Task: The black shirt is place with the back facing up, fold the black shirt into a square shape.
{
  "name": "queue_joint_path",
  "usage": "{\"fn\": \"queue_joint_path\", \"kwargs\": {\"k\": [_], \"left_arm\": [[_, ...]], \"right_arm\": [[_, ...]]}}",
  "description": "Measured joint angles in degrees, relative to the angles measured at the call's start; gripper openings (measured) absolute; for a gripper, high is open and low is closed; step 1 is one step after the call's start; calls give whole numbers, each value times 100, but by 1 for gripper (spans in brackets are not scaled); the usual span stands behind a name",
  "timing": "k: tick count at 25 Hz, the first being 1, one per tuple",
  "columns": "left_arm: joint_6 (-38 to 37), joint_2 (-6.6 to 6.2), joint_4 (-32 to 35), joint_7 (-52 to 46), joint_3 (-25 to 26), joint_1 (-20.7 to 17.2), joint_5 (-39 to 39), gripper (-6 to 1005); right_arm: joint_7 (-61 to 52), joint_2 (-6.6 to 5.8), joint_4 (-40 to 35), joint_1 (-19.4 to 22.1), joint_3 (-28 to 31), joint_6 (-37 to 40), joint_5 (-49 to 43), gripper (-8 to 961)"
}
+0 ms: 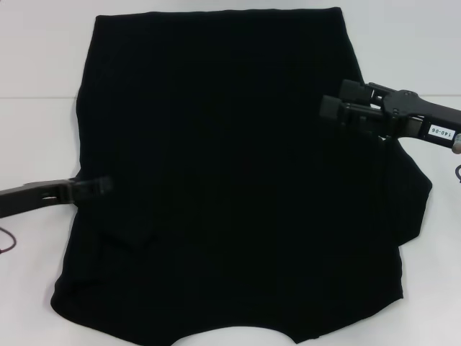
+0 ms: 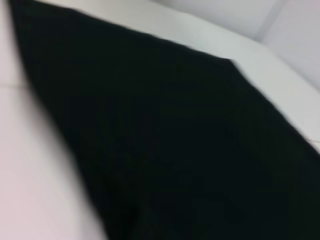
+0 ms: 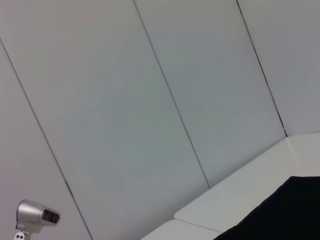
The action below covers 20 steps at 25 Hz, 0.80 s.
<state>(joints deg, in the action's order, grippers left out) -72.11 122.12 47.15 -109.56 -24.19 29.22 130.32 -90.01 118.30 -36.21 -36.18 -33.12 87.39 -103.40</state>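
The large plain black soft-fabric T-shirt (image 1: 230, 180) lies spread flat on the white table (image 1: 36, 65), filling most of the head view, no lettering showing. The left gripper (image 1: 101, 184) sits at the shirt's nine-o'clock edge, low against the cloth; whether its fingers are parted I cannot tell. The right gripper (image 1: 333, 107) hovers over the two-o'clock side, fingers apart, holding nothing. The shirt's long axis runs twelve to six, between the arms, so each gripper is nearest its own side edge.
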Motion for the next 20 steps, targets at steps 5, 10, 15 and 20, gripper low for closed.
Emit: {"fn": "queue_joint_path", "kwargs": {"k": [5, 10, 15, 20], "left_arm": [[608, -14, -30, -809, -21, 48, 459, 702], [895, -35, -275, -861, -57, 119, 491, 843], [1060, -69, -414, -865, -64, 198, 494, 837], [1190, -84, -437, -867, -50, 207, 495, 830]], "right_arm": [[1, -1, 0, -18, 15, -1, 5, 881], [1, -1, 0, -30, 37, -12, 5, 881], [1, -2, 0, -44, 45, -11, 5, 880], [-10, -9, 0, -47, 51, -11, 5, 879]]}}
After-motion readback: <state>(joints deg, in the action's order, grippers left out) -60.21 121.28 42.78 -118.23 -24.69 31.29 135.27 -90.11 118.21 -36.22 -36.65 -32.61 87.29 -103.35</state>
